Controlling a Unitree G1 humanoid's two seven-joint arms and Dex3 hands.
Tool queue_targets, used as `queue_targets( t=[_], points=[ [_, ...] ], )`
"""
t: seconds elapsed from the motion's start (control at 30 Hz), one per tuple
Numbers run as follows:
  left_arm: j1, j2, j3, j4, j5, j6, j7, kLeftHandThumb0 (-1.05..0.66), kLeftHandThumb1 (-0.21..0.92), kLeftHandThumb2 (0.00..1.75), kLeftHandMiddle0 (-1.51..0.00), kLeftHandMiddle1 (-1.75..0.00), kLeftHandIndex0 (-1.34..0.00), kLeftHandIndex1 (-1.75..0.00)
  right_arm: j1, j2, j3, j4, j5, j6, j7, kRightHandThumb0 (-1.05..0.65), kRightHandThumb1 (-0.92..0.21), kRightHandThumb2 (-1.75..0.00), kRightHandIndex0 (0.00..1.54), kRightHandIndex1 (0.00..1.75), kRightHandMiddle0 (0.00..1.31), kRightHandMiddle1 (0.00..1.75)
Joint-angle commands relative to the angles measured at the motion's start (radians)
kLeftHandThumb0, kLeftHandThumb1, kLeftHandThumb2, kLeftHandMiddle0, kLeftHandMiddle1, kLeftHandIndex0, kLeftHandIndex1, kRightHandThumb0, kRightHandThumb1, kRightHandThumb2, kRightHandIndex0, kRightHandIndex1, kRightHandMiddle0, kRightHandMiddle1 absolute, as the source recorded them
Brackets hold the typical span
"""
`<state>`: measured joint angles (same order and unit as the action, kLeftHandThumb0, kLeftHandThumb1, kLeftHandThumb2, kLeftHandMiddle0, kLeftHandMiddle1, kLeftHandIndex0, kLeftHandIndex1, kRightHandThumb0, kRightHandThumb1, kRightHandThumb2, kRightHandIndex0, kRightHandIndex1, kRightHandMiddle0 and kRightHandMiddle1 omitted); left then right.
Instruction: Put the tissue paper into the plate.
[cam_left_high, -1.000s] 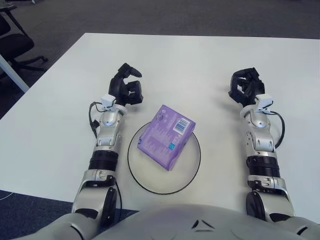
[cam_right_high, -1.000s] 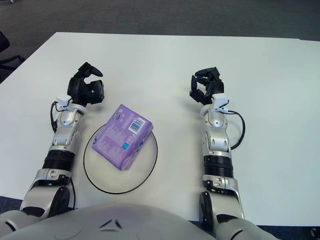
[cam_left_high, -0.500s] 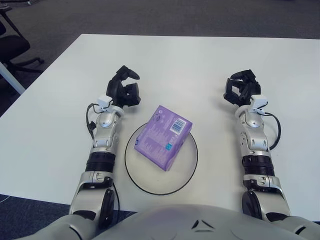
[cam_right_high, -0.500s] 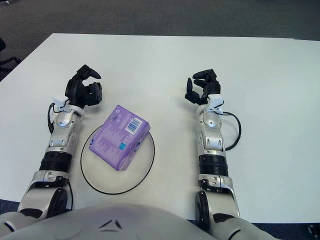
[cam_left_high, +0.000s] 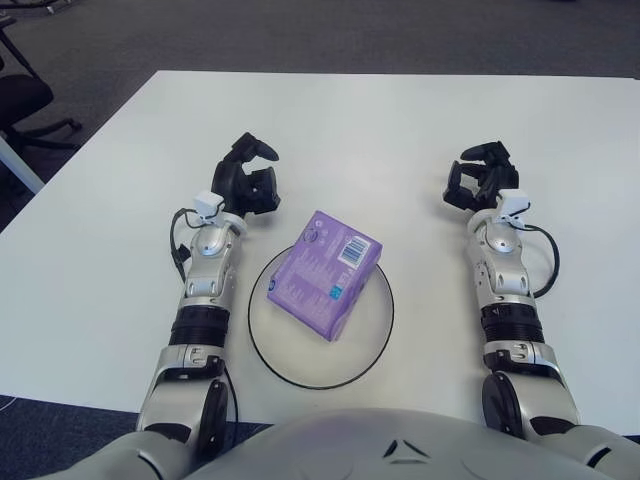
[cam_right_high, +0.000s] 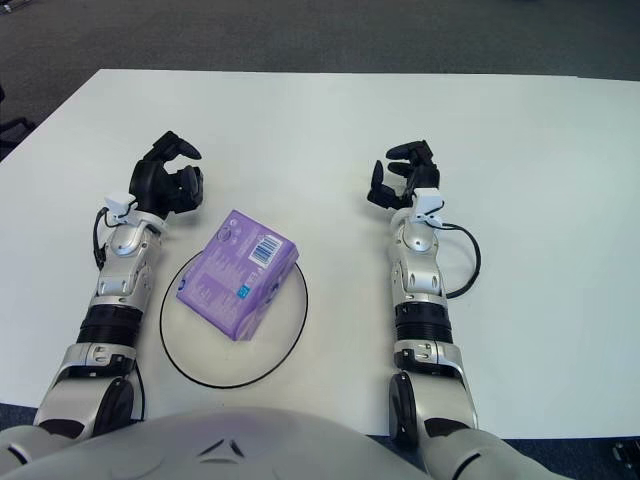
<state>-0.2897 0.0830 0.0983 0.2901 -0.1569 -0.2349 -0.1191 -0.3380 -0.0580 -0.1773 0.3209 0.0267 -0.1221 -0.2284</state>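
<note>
A purple tissue paper pack (cam_left_high: 326, 272) with a white barcode label lies in the round clear plate with a dark rim (cam_left_high: 374, 345), at the table's near middle. My left hand (cam_left_high: 248, 183) rests on the table just left of and beyond the plate, fingers relaxed and empty. My right hand (cam_left_high: 478, 180) rests on the table to the right, well apart from the plate, fingers relaxed and empty.
The white table (cam_left_high: 380, 120) stretches beyond and to both sides of the plate. A black office chair (cam_left_high: 25, 95) stands off the table's far left corner. Dark carpet lies beyond the far edge.
Both hands and the plate with the pack sit slightly more to the left in the view. The right hand has drawn in a little toward the middle. The pack stays in the plate.
</note>
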Motion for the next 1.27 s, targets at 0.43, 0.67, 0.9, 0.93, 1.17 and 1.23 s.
queue_targets(
  t=[0.43,0.67,0.9,0.93,1.17,1.23],
  points=[
    [0.089,-0.047,-0.008,0.046,0.01,0.007,0.013,-0.45,0.41,1.21,-1.32,-1.75,-0.54,-1.75,0.1,0.011,-0.01,0.231,0.047,-0.193,0.137,-0.01,0.0,-1.69,0.86,1.75,0.62,1.75],
    [0.089,-0.052,-0.005,0.054,0.015,0.004,0.017,-0.45,0.4,1.21,-1.32,-1.75,-0.55,-1.75,0.084,0.001,-0.023,0.284,0.059,-0.231,0.169,-0.22,-0.18,-1.47,0.98,1.75,0.59,1.75],
    [0.087,-0.055,-0.002,0.06,0.02,0.0,0.022,-0.45,0.4,1.22,-1.32,-1.75,-0.55,-1.75,0.077,-0.005,-0.027,0.315,0.057,-0.258,0.191,-0.43,-0.41,-1.21,1.09,1.75,0.54,1.75],
    [0.087,-0.055,-0.001,0.06,0.02,0.0,0.023,-0.45,0.4,1.22,-1.32,-1.75,-0.55,-1.75,0.076,-0.005,-0.027,0.318,0.057,-0.261,0.192,-0.44,-0.41,-1.2,1.09,1.75,0.53,1.75],
    [0.087,-0.057,0.0,0.058,0.022,0.003,0.026,-0.45,0.4,1.22,-1.32,-1.75,-0.55,-1.75,0.076,-0.01,-0.025,0.333,0.05,-0.285,0.201,-0.45,-0.42,-1.19,1.11,1.75,0.53,1.75],
    [0.087,-0.057,0.0,0.058,0.022,0.003,0.027,-0.45,0.4,1.22,-1.32,-1.75,-0.55,-1.75,0.076,-0.01,-0.025,0.336,0.049,-0.29,0.203,-0.45,-0.42,-1.19,1.12,1.75,0.53,1.75]
  ],
)
